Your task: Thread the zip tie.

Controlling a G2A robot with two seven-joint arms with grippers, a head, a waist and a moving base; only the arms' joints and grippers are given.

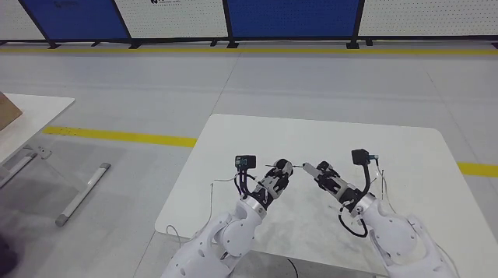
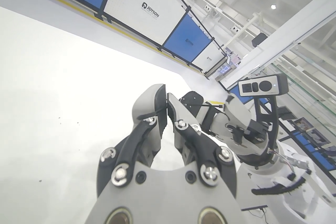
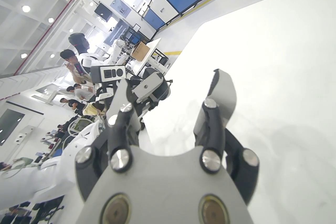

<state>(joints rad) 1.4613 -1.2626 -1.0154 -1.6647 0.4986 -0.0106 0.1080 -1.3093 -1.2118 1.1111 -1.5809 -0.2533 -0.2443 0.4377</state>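
A thin black zip tie [image 2: 153, 112] is pinched between the pads of my left gripper [image 2: 167, 104], which is shut on it. A short length of the tie curves out across one finger. Both grippers hang just above the white table, tips facing each other a small gap apart: the left gripper [image 1: 282, 169] and the right gripper [image 1: 313, 169]. My right gripper [image 3: 171, 79] stands wide open with nothing between its fingers. Beyond it is the left gripper [image 3: 155, 86], with a tip of the zip tie [image 3: 170, 82] poking out. A thin black line [image 2: 213, 105] runs by the right gripper [image 2: 212, 101].
The white table [image 1: 327, 134] has bare surface ahead of both grippers, and its near edge lies just under the arms. A second white table [image 1: 31, 110] stands far left across the floor. Blue and white panels [image 1: 296, 1] close off the back.
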